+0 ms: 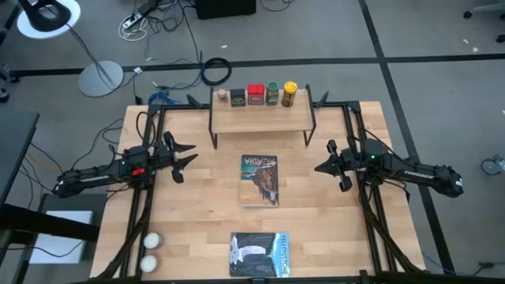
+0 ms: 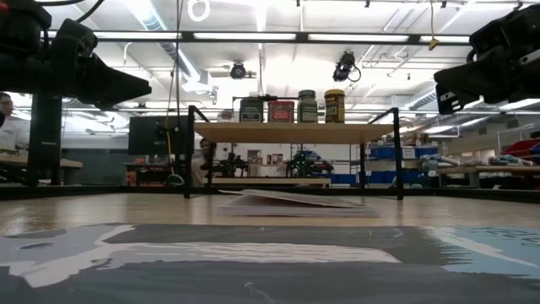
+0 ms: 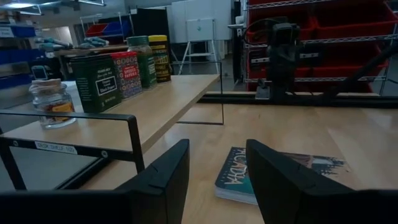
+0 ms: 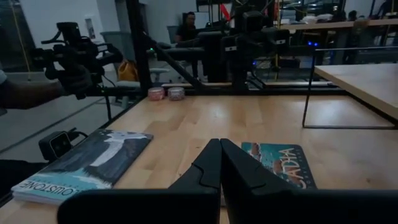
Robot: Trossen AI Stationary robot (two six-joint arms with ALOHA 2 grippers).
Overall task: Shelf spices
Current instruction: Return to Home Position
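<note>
The shelf (image 1: 260, 120) stands at the table's far middle on its black legs. All five spices stand in a row on its board: tiny pale jar (image 1: 222, 96), dark square tin (image 1: 237, 97), red tin (image 1: 256, 95), green jar (image 1: 272, 93), yellow-lidded jar (image 1: 289, 94). The left wrist view shows them too, from the pale jar (image 3: 51, 102) to the yellow-lidded jar (image 3: 160, 58). My left gripper (image 1: 188, 154) hovers open, left of the shelf. My right gripper (image 1: 319, 167) hovers shut, right of the shelf's near side. Neither touches anything.
One book (image 1: 259, 180) lies at the table's middle, another (image 1: 259, 254) at the near edge. Two white balls (image 1: 150, 251) sit in the near left corner. A person's hand (image 4: 71, 78) holds a device beyond the table.
</note>
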